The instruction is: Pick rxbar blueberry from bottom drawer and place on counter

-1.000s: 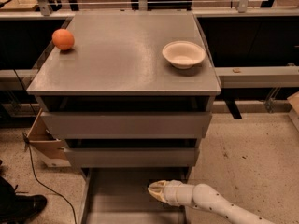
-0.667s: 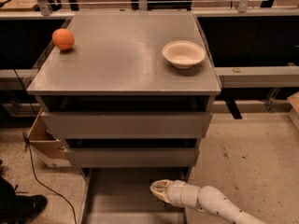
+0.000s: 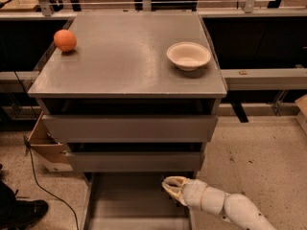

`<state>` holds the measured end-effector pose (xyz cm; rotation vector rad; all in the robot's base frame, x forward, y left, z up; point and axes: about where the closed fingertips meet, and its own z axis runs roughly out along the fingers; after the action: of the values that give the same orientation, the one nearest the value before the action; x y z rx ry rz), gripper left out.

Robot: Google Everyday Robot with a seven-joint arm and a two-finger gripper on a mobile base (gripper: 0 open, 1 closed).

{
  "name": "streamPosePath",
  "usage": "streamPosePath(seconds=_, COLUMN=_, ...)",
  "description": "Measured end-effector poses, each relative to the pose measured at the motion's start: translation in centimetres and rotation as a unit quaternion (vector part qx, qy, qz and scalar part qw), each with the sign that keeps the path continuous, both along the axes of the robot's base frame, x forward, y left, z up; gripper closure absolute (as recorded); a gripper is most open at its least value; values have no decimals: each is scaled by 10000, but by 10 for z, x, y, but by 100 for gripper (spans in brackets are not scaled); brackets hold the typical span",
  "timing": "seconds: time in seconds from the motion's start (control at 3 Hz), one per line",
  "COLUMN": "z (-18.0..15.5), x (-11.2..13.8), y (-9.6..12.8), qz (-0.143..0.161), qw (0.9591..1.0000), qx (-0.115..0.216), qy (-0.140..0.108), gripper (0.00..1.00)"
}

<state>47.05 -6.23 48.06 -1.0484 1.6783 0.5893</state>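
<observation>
The bottom drawer [image 3: 129,202] is pulled out at the foot of the cabinet, and its plain grey floor shows. No rxbar blueberry shows in it; it is hidden or out of view. My gripper [image 3: 173,188], cream-coloured on a white arm, reaches in from the lower right and hangs over the drawer's right side, just below the middle drawer's front. The counter [image 3: 124,56] is the flat grey top of the cabinet.
An orange [image 3: 64,40] sits at the counter's left edge and a pale bowl [image 3: 188,55] at its right. Two taller grey drawers [image 3: 129,128] are above the open one. A cardboard box [image 3: 45,147] and a cable lie on the floor to the left, and a black shoe [image 3: 19,212] is at the lower left.
My gripper has moved a little to the right and upward over the bottom drawer. Nothing else has moved.
</observation>
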Motion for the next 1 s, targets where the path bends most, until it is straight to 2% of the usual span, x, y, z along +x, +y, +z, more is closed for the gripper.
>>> streamPosePath(seconds=0.33, z=68, x=2, y=-12, qz=-35, qw=9982, qx=-39, qy=-597, gripper=100)
streamPosePath(seconds=0.67, z=155, x=6, y=-14, qz=-42, qw=9901, qx=-56, qy=-1404, gripper=100)
streamPosePath(seconds=1.0, z=155, x=6, y=-14, qz=-42, qw=9901, qx=-56, qy=-1404, gripper=100)
